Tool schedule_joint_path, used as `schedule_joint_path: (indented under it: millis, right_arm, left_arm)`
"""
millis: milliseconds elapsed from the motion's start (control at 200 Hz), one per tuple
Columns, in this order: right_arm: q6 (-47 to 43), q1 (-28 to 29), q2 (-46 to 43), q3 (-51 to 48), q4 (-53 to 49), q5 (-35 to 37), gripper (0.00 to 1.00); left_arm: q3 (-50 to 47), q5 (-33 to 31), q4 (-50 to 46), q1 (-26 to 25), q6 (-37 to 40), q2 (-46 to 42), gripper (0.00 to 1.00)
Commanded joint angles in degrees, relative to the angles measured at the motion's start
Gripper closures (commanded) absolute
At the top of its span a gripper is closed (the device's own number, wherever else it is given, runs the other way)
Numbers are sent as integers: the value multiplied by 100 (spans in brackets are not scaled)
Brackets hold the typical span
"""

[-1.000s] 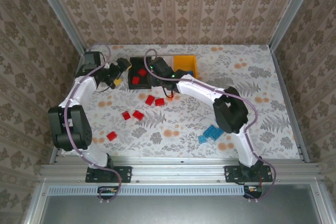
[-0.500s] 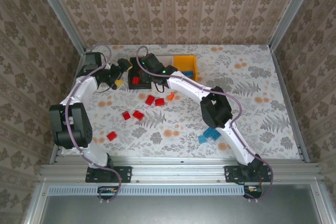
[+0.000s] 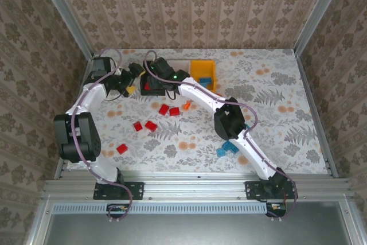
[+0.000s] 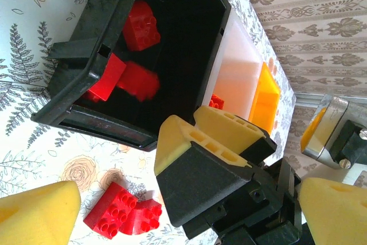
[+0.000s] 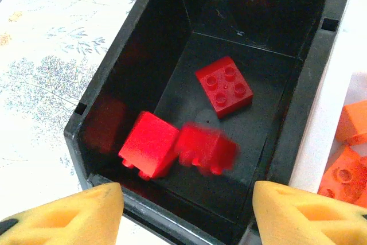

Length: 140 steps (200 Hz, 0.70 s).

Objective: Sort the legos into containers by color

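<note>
My right gripper (image 5: 186, 199) hangs open over the black bin (image 5: 312, 84). Below it a blurred red lego (image 5: 206, 148) is dropping free onto the bin floor, beside two other red legos (image 5: 149, 143) (image 5: 225, 86). Orange legos (image 5: 347, 153) lie in the white bin to the right. My left gripper (image 3: 131, 81) stands open just left of the black bin (image 3: 143, 91), nothing between its fingers. In the left wrist view the right gripper (image 4: 212, 142) hovers above the black bin's rim (image 4: 74, 67), and two red legos (image 4: 123, 216) lie on the table.
The white bin (image 3: 182, 64) and the orange-yellow bin (image 3: 203, 68) stand right of the black one at the back. Loose red legos (image 3: 164, 109) (image 3: 151, 125) (image 3: 122, 148), an orange one (image 3: 186, 105) and blue ones (image 3: 227, 147) lie on the patterned tablecloth.
My right gripper has moved left over the black bin, opened, and let go of a red lego, which now falls inside. The left arm has stayed put.
</note>
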Motion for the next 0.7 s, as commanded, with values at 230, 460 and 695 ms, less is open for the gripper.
schedule_joint_path:
  millis: [230,460,695]
  right_arm:
    - [-184,236,-1633,-1213,315,437,38]
    - [54,-71,-3998,-5074,1489,1052,46]
    - [800,-1240,-5620,-7881,1835,529,53]
  left_arm:
    - [-89,119,75,-92,-86,-33,0]
    - [-29,-62,-105,-1089,168,1,2]
    - [728,-999,-1417,-2840,1571,563,15]
